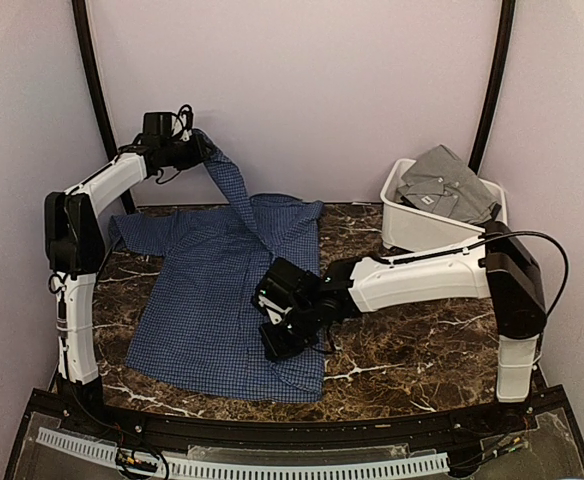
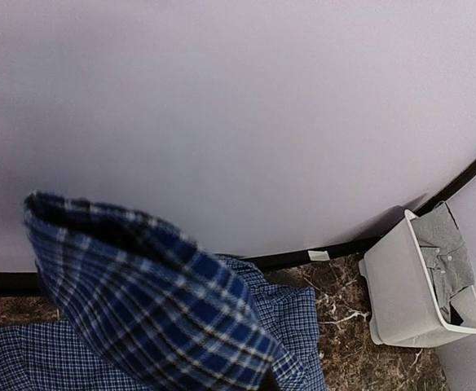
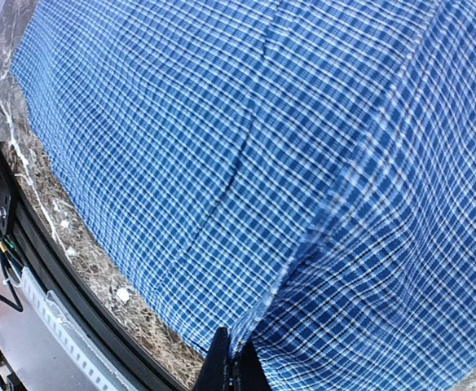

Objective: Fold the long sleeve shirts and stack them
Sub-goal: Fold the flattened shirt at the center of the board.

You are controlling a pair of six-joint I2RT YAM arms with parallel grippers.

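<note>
The navy-blue checked shirt [image 1: 212, 300] lies spread on the marble table. My left gripper [image 1: 202, 150] is raised at the back left and is shut on one sleeve [image 1: 230, 188], which hangs taut from it down to the shirt. In the left wrist view the sleeve cloth [image 2: 140, 293] drapes over the fingers and hides them. My right gripper [image 1: 274, 342] is low over the shirt's right part. In the right wrist view its fingers [image 3: 222, 371] are shut on a fold of the blue cloth [image 3: 303, 244]. The grey shirt [image 1: 450, 182] lies crumpled in the white bin.
The white plastic bin [image 1: 412, 232] stands at the back right against the wall, also in the left wrist view [image 2: 401, 285] with the grey shirt [image 2: 448, 252] inside. Bare marble table [image 1: 422, 350] lies right of the blue shirt. The table's black front edge [image 3: 75, 285] is near.
</note>
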